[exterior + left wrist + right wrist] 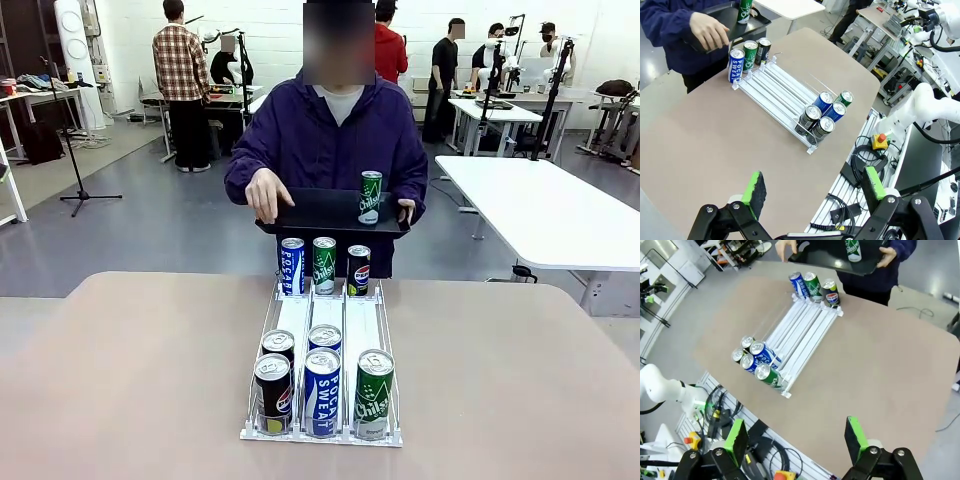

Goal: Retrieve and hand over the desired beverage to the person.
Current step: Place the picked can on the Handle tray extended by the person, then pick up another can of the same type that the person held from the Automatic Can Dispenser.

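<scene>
Left gripper (814, 185) and right gripper (796, 434) agape, empty; 1 green can (371, 197), likely Chilsung, on person's (320, 140) black tray (310, 210).

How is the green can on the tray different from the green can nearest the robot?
The tray can stands alone on the black tray the person holds; the near can stands in the white rack on the table, beside a blue can. Both are upright, green, same label.

A tan table (130, 380) bears a white can rack (296, 318).
</scene>
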`<action>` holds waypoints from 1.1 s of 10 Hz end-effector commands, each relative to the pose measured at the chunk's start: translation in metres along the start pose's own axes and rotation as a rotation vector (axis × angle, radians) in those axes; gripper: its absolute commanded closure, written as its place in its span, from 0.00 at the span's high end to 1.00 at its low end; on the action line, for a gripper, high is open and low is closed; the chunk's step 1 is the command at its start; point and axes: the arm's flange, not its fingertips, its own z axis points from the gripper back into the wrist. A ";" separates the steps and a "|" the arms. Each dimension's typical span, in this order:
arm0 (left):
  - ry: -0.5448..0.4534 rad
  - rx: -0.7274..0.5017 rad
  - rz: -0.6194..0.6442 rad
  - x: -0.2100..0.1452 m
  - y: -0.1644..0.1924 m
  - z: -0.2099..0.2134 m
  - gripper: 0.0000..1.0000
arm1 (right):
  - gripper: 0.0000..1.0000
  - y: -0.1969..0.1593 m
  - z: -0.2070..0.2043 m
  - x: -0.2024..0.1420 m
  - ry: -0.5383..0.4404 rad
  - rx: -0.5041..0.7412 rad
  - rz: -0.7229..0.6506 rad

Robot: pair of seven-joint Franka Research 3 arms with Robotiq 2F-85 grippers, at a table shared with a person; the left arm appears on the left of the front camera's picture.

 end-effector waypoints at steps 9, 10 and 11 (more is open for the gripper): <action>-0.017 -0.010 -0.016 0.000 0.000 0.000 1.00 | 1.00 -0.002 -0.002 0.003 0.014 0.006 0.013; -0.017 -0.010 -0.016 0.000 0.000 0.000 1.00 | 1.00 -0.002 -0.002 0.003 0.014 0.006 0.013; -0.017 -0.010 -0.016 0.000 0.000 0.000 1.00 | 1.00 -0.002 -0.002 0.003 0.014 0.006 0.013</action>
